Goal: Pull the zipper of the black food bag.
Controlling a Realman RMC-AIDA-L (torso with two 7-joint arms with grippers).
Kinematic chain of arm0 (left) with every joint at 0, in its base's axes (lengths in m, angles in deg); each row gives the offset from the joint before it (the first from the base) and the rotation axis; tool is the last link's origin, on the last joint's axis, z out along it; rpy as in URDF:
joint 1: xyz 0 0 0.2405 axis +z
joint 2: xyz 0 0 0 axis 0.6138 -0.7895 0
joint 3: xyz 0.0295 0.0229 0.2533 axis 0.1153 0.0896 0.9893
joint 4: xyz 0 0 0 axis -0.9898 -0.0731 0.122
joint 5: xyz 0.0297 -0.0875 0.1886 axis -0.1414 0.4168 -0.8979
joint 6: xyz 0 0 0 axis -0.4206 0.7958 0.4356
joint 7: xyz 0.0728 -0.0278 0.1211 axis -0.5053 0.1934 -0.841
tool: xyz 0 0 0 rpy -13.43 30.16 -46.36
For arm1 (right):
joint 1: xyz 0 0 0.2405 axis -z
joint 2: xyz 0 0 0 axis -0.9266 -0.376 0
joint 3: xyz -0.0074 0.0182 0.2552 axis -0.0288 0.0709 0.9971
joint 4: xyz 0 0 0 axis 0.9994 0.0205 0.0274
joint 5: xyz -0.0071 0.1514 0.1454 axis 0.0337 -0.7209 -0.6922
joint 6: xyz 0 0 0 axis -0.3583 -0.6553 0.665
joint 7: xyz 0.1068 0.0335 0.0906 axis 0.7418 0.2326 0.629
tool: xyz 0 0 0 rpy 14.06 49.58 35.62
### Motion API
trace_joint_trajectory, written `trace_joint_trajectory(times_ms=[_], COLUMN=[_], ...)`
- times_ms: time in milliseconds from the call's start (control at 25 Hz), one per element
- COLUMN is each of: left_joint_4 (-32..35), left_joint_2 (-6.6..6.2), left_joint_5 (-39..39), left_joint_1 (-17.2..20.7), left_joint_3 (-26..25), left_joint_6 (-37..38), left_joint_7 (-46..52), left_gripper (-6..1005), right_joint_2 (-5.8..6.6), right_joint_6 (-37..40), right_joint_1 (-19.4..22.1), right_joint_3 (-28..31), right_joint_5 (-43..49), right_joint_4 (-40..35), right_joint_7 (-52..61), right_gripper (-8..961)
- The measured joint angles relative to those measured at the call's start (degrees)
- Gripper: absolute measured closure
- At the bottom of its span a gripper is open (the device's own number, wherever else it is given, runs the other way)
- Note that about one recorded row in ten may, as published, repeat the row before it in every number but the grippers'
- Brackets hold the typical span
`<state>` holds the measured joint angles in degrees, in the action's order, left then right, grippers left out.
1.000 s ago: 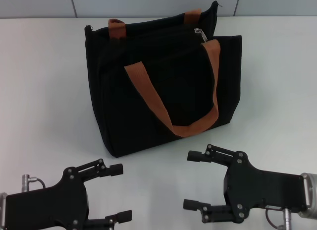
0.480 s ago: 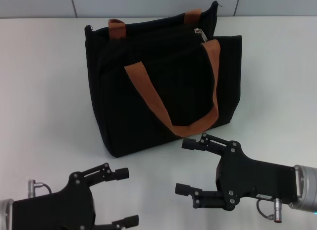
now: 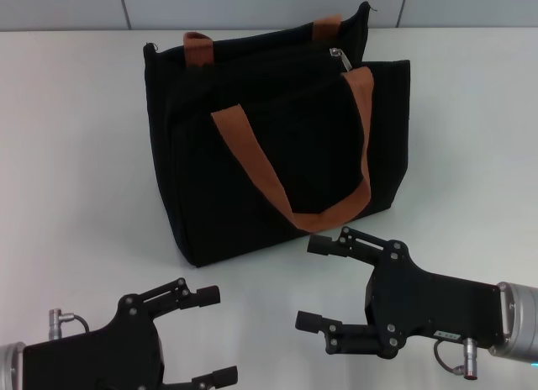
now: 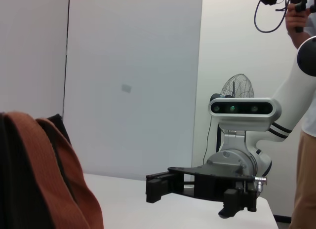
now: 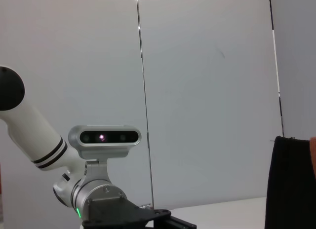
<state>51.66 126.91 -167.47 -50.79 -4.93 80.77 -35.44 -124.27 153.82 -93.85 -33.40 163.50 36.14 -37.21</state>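
The black food bag (image 3: 252, 188) stands upright in the middle of the white table (image 3: 76, 155), its orange-brown handles (image 3: 252, 155) drooping over the front. The zipper (image 3: 336, 55), a small silver pull, sits on the top zip line near the bag's far right corner. My right gripper (image 3: 309, 282) hovers open just in front of the bag's lower right corner, holding nothing. My left gripper (image 3: 218, 335) is open and empty near the table's front edge, left of centre. In the left wrist view the bag's strap (image 4: 54, 179) fills the near corner, with the right gripper (image 4: 154, 187) farther off.
Grey wall panels (image 3: 252, 3) run behind the table's far edge. White tabletop lies on both sides of the bag. In the left wrist view a person (image 4: 303, 155) and a fan (image 4: 236, 88) stand beyond the table.
My right gripper has moved leftward and closer to the bag's front. My left gripper has shifted slightly back toward the table's near edge. The bag has not moved.
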Motion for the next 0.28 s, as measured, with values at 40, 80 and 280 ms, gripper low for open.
trace_joint_trajectory(times_ms=[40,80,280], left_joint_4=[-0.01,-0.01,-0.06], left_joint_2=[0.0,-0.02,-0.23], left_joint_5=[-0.05,-0.12,0.11], left_joint_1=[0.09,0.22,1.36], left_joint_3=[0.01,0.01,-0.07], left_joint_6=[-0.08,-0.09,0.18], left_joint_7=[0.0,-0.01,-0.03], left_gripper=[164,164,164], right_joint_2=[0.0,0.0,0.0], right_joint_6=[0.29,0.29,0.43], right_joint_1=[0.09,0.09,0.15], right_joint_3=[-0.01,-0.01,-0.33], right_joint_5=[-0.7,-0.7,-1.64], right_joint_4=[0.24,0.24,0.84], right_joint_7=[-0.13,-0.13,-0.71], right_gripper=[115,115,115])
